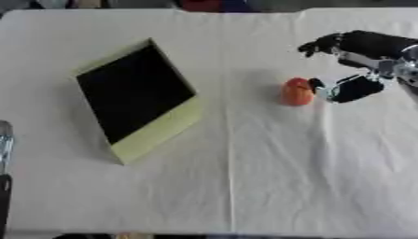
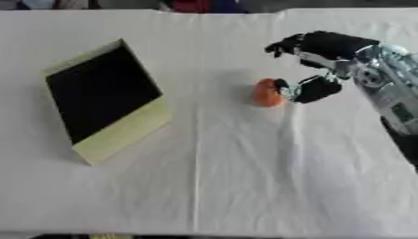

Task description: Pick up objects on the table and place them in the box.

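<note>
A small orange round object (image 1: 298, 91) lies on the white table right of centre. My right hand (image 2: 333, 46) comes in from the right and is open. Its fingers (image 2: 282, 45) reach out above and behind the object, and its thumb (image 2: 316, 88) is still above the object's right side. Nothing is lifted. The box (image 1: 155, 130), pale yellow-green outside and black inside, lies tilted on the left half of the table with its opening facing up. A thin silver and black strip of my left arm or hand (image 1: 4, 149) shows at the left edge.
A white cloth (image 1: 269, 177) with a crease down the middle covers the table. Between the box and the orange object there is bare cloth. Coloured things show beyond the far edge (image 1: 204, 4).
</note>
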{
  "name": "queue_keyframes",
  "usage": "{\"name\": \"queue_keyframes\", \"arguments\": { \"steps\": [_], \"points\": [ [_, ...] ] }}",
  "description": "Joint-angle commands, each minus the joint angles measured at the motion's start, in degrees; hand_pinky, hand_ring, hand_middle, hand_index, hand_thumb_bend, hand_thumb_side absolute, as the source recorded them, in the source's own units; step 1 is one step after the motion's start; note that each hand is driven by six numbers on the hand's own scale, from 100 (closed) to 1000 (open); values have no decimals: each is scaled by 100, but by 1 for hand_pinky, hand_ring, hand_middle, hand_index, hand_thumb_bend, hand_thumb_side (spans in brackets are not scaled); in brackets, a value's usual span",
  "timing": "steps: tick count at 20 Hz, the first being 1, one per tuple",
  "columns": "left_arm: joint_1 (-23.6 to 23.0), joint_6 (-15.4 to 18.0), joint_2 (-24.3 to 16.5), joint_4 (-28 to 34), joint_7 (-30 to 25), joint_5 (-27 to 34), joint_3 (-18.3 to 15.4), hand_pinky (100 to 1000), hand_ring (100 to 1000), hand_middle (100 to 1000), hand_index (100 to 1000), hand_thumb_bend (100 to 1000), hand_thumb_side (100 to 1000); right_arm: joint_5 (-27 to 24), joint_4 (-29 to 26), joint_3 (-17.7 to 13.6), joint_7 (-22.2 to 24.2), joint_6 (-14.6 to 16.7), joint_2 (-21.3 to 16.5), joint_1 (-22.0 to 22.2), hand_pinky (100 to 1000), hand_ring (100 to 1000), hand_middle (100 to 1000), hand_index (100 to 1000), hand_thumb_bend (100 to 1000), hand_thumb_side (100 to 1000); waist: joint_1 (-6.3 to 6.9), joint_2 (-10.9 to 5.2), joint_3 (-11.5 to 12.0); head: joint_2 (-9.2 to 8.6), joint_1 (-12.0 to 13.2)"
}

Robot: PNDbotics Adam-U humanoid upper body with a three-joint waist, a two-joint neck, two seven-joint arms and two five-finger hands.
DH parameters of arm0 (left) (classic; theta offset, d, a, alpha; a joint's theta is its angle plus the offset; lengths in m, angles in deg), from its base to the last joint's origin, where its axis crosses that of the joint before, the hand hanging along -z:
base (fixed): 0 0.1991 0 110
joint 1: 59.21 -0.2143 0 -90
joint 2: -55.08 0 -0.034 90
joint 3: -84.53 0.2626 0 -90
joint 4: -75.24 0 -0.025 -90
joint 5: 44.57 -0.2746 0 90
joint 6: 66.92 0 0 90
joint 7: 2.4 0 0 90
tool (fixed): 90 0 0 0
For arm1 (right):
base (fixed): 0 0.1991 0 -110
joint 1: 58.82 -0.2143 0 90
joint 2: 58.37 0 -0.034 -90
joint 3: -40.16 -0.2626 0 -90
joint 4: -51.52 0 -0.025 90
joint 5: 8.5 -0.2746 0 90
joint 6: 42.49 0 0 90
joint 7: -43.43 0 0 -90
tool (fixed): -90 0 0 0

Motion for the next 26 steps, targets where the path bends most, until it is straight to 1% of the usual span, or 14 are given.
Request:
{"name": "queue_keyframes", "arguments": {
  "steps": [1,5,9,12,13,14,17,19,22,23,25,26],
  "points": [
    [69,-2,-52,108,-34,27,-3,568,701,772,771,100,672,235,89,-43,50,-13,27,-133,922,908,843,1000,100,568,16,-80,8,7,-17],
    [67,-10,-35,108,-51,42,3,567,700,772,770,100,672,457,227,10,86,81,142,-156,927,910,847,1000,108,625,30,-71,26,6,-25],
    [60,-19,-19,108,-69,61,9,567,699,772,770,100,673,705,398,38,65,174,214,-184,928,910,843,1000,122,634,36,-60,43,9,-22],
    [60,-22,-14,108,-77,69,8,567,699,772,770,100,673,793,492,32,27,242,240,-192,929,910,842,1000,123,636,36,-57,46,12,-18],
    [62,-23,-10,108,-80,72,9,567,699,772,769,100,674,816,529,35,20,255,245,-184,926,907,814,991,131,642,37,-53,49,10,-13],
    [64,-25,-7,108,-84,76,11,567,699,772,769,100,674,843,571,39,14,266,252,-174,925,906,808,988,134,642,38,-50,51,8,-9],
    [65,-27,1,108,-91,84,10,567,699,772,769,100,674,958,668,40,-5,287,247,-166,927,903,777,972,162,633,41,-46,51,6,-2],
    [63,-25,4,108,-101,87,11,567,699,773,769,100,673,1070,713,31,-25,291,233,-165,929,904,779,975,172,605,44,-44,50,8,7],
    [66,-26,9,108,-111,95,11,567,699,773,769,100,673,1167,780,24,15,333,219,-179,928,903,791,980,169,566,46,-41,41,12,8],
    [67,-28,10,108,-114,99,12,567,699,773,770,100,673,1175,800,20,33,345,218,-186,927,902,790,981,165,530,46,-40,38,9,10],
    [69,-28,13,108,-121,108,14,567,699,773,769,100,673,1191,830,12,67,344,226,-188,925,903,793,985,155,503,49,-37,36,3,12],
    [69,-29,16,108,-126,111,15,567,699,773,769,100,673,1193,846,13,82,343,232,-185,922,899,787,982,154,518,50,-35,39,-3,12]
  ]
}}
